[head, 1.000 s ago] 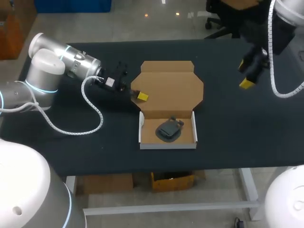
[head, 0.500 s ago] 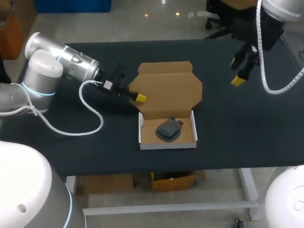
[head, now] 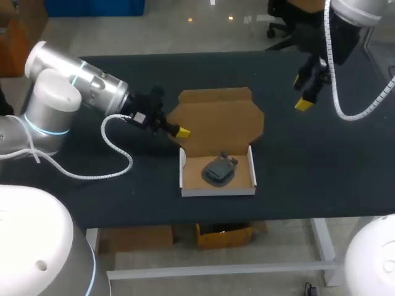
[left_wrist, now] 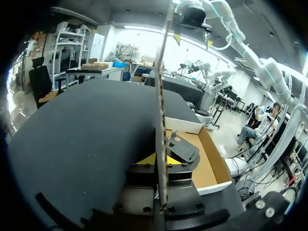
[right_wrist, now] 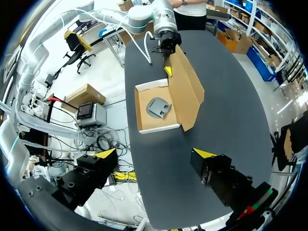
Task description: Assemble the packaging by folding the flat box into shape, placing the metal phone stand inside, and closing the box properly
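A brown cardboard box (head: 217, 185) with white outer walls lies open at the table's middle. The dark metal phone stand (head: 219, 169) rests inside it. The box lid (head: 216, 117) slopes up from the box's far wall. My left gripper (head: 182, 131) is shut on the lid's left edge. In the left wrist view the lid (left_wrist: 161, 96) stands edge-on between the yellow tips of my left gripper (left_wrist: 160, 159), with the stand (left_wrist: 183, 149) beside it. My right gripper (head: 305, 92) hangs open high over the table's far right, holding nothing. From there I look down on the box (right_wrist: 154, 126), the stand (right_wrist: 158, 107) and the lid (right_wrist: 185, 89).
The black table (head: 308, 166) carries nothing else. My left arm (head: 80, 86) lies low across its left part, with a white cable looping down beside it.
My left gripper has swung the lid a little further towards the box. My right gripper has drifted left, towards the box.
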You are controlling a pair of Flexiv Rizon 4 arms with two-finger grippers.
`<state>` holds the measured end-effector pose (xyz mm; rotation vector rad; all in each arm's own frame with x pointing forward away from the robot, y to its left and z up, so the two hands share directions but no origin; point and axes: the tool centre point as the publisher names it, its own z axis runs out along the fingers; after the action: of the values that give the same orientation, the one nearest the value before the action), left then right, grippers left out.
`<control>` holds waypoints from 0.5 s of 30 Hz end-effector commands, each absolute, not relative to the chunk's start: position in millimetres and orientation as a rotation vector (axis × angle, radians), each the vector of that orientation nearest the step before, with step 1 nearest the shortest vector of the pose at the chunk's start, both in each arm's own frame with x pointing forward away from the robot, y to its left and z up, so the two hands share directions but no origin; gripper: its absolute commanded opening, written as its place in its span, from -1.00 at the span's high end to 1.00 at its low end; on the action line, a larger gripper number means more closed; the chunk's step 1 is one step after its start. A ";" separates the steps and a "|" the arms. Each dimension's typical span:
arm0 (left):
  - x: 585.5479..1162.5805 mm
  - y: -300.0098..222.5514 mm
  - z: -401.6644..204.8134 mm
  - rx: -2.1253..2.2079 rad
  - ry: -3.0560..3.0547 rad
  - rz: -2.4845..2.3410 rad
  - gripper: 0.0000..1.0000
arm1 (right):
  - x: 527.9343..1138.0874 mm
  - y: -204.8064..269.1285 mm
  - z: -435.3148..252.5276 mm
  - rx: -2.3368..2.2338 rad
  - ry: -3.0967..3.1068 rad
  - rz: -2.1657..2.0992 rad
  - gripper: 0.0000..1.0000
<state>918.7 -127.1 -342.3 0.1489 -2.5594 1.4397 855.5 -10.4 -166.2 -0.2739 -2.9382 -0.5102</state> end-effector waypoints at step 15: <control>903.4 -134.0 -344.6 0.090 -2.716 1.478 1.00 | 860.1 3.1 -162.3 -0.243 -2.940 -0.492 -1.00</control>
<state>909.3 -132.7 -340.3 0.0809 -2.7008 1.4688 858.1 0.0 -163.8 -0.2442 -2.9435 -0.5055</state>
